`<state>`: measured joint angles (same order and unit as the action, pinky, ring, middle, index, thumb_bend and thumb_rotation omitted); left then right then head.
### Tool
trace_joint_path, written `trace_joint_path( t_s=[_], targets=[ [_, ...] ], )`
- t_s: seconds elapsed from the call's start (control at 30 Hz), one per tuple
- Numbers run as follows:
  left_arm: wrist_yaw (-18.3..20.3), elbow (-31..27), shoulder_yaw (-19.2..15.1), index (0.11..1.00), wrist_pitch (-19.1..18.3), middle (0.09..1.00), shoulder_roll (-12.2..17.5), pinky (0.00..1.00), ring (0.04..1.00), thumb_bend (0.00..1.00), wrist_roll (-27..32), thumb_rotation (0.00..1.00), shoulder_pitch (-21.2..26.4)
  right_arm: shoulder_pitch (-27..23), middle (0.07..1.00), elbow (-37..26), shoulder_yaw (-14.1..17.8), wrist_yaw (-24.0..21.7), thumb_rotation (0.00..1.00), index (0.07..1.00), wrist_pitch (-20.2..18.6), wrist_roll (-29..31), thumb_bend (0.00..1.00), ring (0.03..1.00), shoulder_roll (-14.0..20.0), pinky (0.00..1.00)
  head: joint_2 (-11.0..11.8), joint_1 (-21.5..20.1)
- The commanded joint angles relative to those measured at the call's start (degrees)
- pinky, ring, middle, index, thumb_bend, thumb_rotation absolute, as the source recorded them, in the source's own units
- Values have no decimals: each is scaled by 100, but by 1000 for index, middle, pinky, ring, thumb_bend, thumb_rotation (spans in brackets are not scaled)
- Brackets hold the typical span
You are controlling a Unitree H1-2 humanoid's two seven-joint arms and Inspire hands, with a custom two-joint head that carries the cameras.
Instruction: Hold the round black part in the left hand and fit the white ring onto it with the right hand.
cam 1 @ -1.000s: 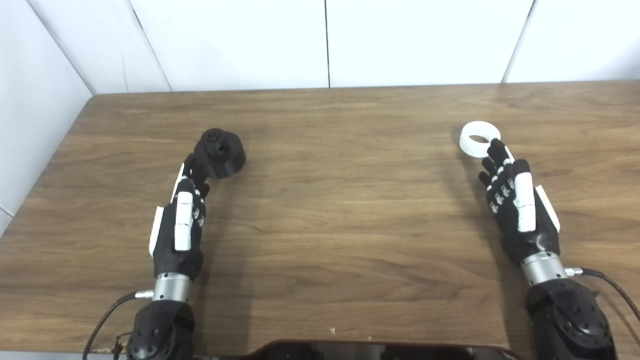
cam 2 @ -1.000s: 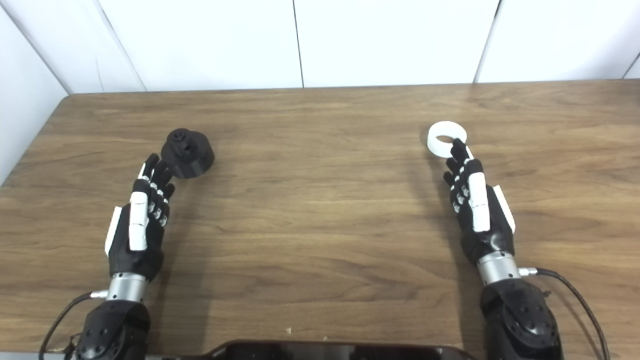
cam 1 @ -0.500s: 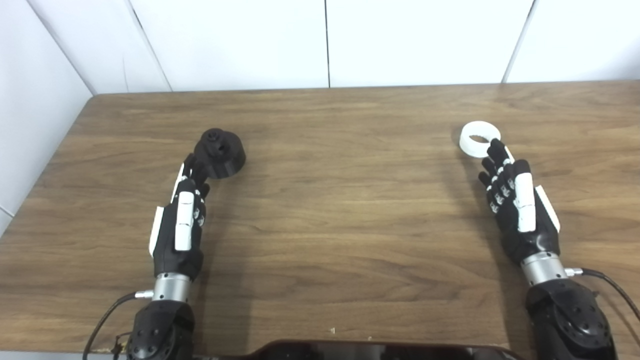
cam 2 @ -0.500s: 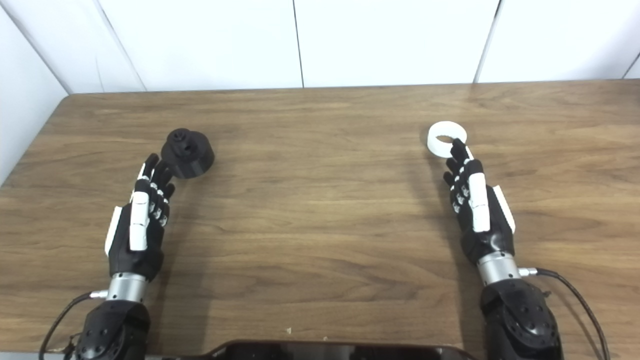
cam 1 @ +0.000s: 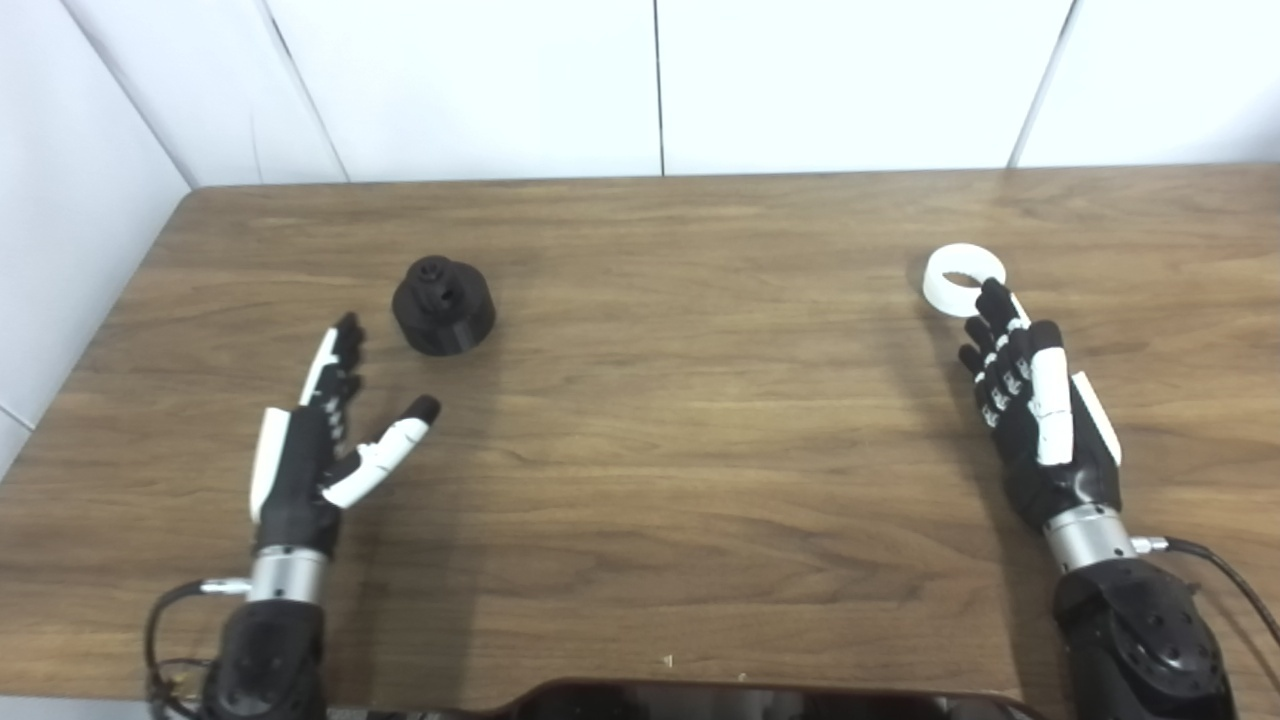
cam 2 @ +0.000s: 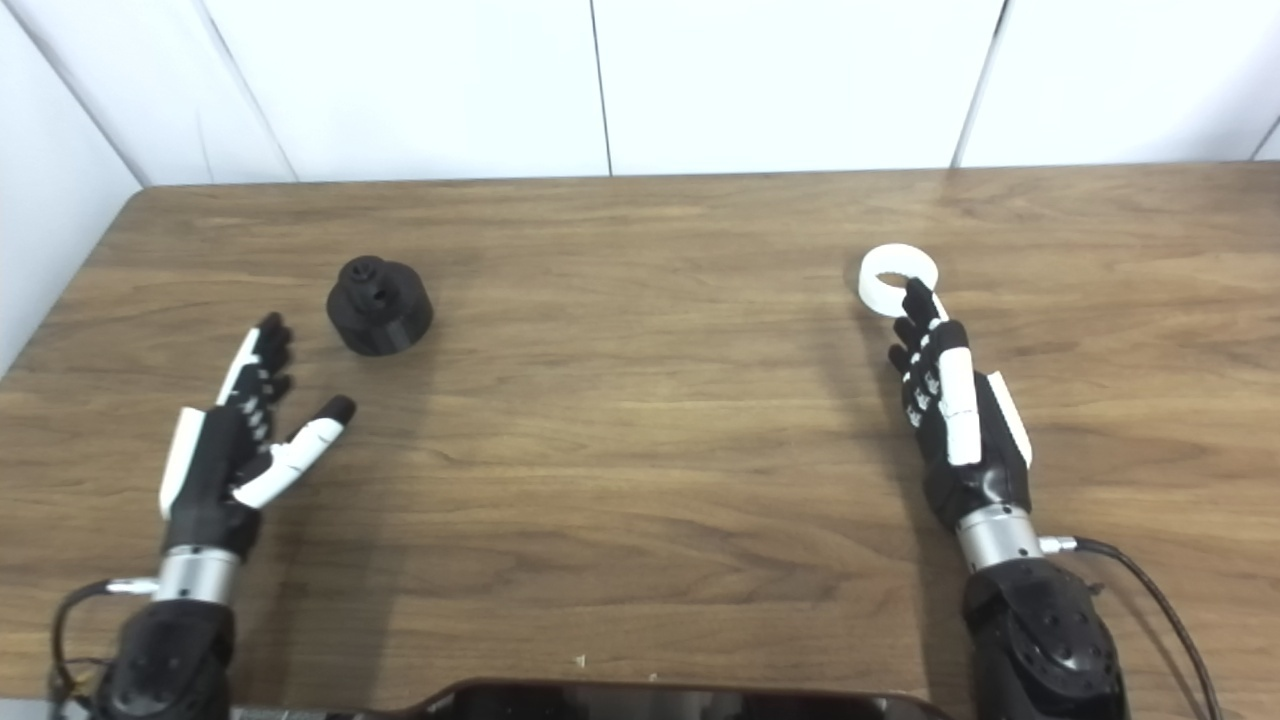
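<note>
Black part (cam 1: 443, 305) stands on the table (cam 1: 680, 420) ahead of the left hand (cam 1: 320, 440) and a little to its right, near but apart from it. This hand holds nothing: its fingers (cam 1: 340, 360) are stretched forward and the thumb (cam 1: 385, 462) is spread wide to the right, so it is fully open, and nothing touches it. The part is a round block with a smaller knob on top; no writing can be read on it.

White ring (cam 1: 963, 279) lies flat on the table just ahead of the right hand (cam 1: 1035, 420). The fingertips (cam 1: 992, 297) of this hand overlap the near edge of the ring, but I cannot tell if they really touch it. The fingers are straight and lie close side by side, not curled, with the thumb along them, and the hand holds nothing.
</note>
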<state>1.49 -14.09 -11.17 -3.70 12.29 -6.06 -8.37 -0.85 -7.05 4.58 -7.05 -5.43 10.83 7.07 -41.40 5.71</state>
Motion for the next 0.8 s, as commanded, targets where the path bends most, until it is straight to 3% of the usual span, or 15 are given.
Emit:
trace_joint_path(
  t_s=[0.0,0.13,0.23,0.5,0.77],
  targets=[
    [6,-249,9,987,-162,1000,362,979,1000,843,-384,361,338,-155,1000,-81,14,-52,1000,964,297,37,624,1000,13,1000,19,67],
    [105,-258,108,985,-810,1000,944,963,1000,937,-1162,333,700,-154,1000,-30,23,-85,1000,974,345,60,618,1000,46,1000,15,95],
    [169,-113,198,976,-983,1000,1296,965,1000,970,-1548,308,958,-150,1000,-23,30,-74,1000,972,354,71,628,1000,46,1000,21,106],
    [225,421,534,924,-1131,976,1778,940,1000,958,-2245,261,1538,-174,1000,47,20,-81,1000,972,402,36,635,1000,88,1000,34,197],
    [312,1141,862,888,-1116,972,1910,966,1000,946,-2524,270,2038,-155,1000,91,46,-105,1000,969,423,95,613,1000,114,1000,88,327]
  ],
)
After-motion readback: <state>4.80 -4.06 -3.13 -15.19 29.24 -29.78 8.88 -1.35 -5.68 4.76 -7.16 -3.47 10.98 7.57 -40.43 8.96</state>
